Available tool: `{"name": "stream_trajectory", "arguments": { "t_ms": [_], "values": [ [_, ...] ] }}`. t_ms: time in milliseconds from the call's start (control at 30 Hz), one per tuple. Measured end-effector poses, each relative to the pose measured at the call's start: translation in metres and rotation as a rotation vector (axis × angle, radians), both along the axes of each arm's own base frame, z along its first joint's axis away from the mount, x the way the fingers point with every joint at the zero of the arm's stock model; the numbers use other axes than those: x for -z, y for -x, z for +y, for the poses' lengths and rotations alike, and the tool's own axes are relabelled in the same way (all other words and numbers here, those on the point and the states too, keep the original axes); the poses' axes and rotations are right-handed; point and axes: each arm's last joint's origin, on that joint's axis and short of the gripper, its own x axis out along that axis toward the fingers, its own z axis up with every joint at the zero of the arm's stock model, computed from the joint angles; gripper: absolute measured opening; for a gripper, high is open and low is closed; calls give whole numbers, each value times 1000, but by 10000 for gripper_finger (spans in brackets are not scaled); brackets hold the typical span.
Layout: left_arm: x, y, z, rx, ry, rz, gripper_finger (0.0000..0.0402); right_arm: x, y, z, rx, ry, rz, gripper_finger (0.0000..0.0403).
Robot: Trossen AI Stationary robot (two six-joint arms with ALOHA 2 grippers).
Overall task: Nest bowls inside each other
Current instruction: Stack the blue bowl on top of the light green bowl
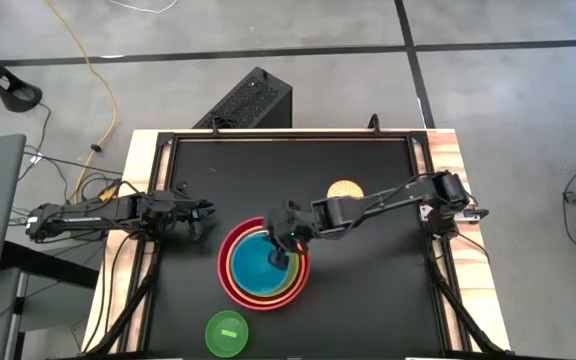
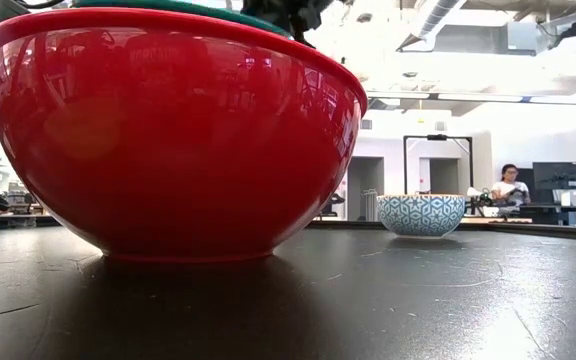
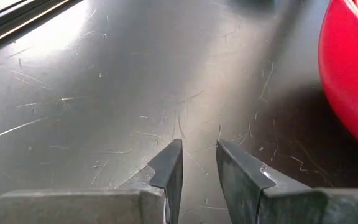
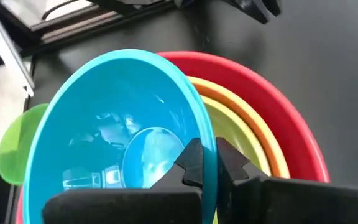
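A red bowl [image 1: 230, 272] stands on the black table with an orange bowl [image 4: 263, 134] and a lime green bowl [image 4: 238, 140] nested in it. Over this stack my right gripper [image 1: 280, 252] is shut on a blue bowl [image 1: 258, 262], which is tilted. A small tan-yellow bowl [image 1: 345, 189] stands on its base farther back. The smallest bright green bowl [image 1: 228, 333] sits near the front edge. My left gripper [image 1: 203, 210] waits left of the stack, its fingers a little apart with nothing between them. My right gripper pinches the blue bowl's rim [image 4: 201, 132] on the side toward the table's right, with one finger [image 4: 190, 163] inside the bowl and the other [image 4: 230, 163] outside. It comes slanting down from the right. The bowl sits tilted over the nested stack; its underside is hidden.
The table's raised frame [image 1: 288, 135] runs along the far edge, with wooden side rails [image 1: 453, 180]. A black box [image 1: 248, 100] stands on the floor behind the table. People sit in the room behind [image 2: 508, 185]. Bare table lies right of the stack [image 1: 378, 290].
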Motion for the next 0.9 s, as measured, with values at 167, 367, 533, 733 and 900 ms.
{"name": "stream_trajectory", "arguments": {
  "t_ms": [167, 367, 533, 733, 900],
  "values": [
    [0, 0, 0, 0, 0, 0, 87, 28, 3, -7, 52, -42, 43, 17],
    [0, 0, 0, 0, 0, 0, 87, 39, 5, -7, 72, -76, 35, 17],
    [0, 0, 0, 0, 0, 0, 87, 50, 7, -7, 82, -81, 60, 17],
    [0, 0, 0, 0, 0, 0, 87, 52, 4, -6, 80, -84, 48, 17],
    [0, 0, 0, 0, 0, -1, 87, 62, -3, -2, 85, -91, 34, 35]
  ]
}}
